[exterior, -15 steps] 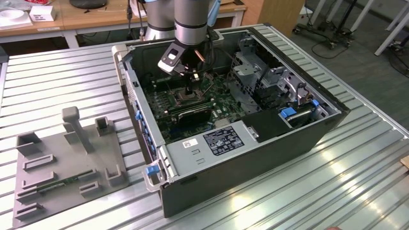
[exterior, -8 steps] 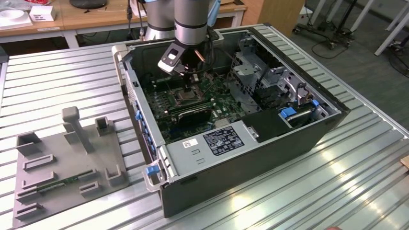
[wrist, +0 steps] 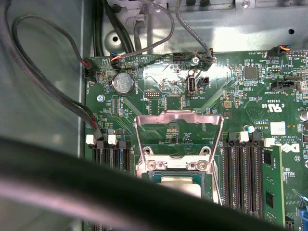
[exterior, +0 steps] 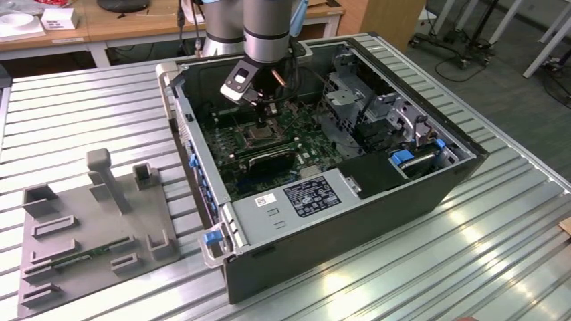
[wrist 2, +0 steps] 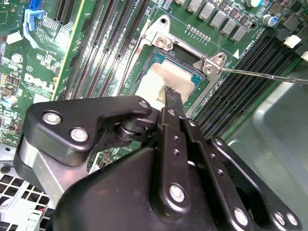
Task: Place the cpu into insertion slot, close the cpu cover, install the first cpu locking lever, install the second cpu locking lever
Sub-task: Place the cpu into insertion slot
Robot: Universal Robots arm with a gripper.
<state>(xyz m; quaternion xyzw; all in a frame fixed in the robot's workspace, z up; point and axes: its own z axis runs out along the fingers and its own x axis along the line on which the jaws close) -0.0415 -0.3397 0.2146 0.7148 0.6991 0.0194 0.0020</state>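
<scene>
An open computer case [exterior: 357,221] lies on its side on a ribbed metal desk [exterior: 482,267], with a green circuit board [exterior: 303,144] on its floor. The robot arm [exterior: 266,30] reaches down into the case from the far side. The gripper [exterior: 259,122] hangs just above the middle of the board.

In the second wrist view the gripper [wrist 2: 163,95] tapers to a dark tip directly over the cpu [wrist 2: 186,76]. Whether the tip touches the chip cannot be told, but the gripper is closed.

The cpu [wrist: 182,185] lies flat inside the insertion slot [wrist: 150,165], its silver-grey top facing up and the slot's metal rim around it. The cpu cover [wrist: 179,114] is swung open, off the slot. It stays hinged at the slot's edge, and the green board shows through its cut-out centre. In the second wrist view a thin metal lever [wrist 2: 262,75] sticks out sideways from a corner of the slot, clear of the cover.

Long black memory slots [wrist: 240,168] run along both sides of the insertion slot. A round coin battery [wrist: 123,83] sits on the board beyond the cover, and dark cables [wrist: 48,91] curve along the case wall. On the exterior view's left, well apart from the case, a grey holder tray [exterior: 89,234] with upright blocks rests on the desk.
</scene>
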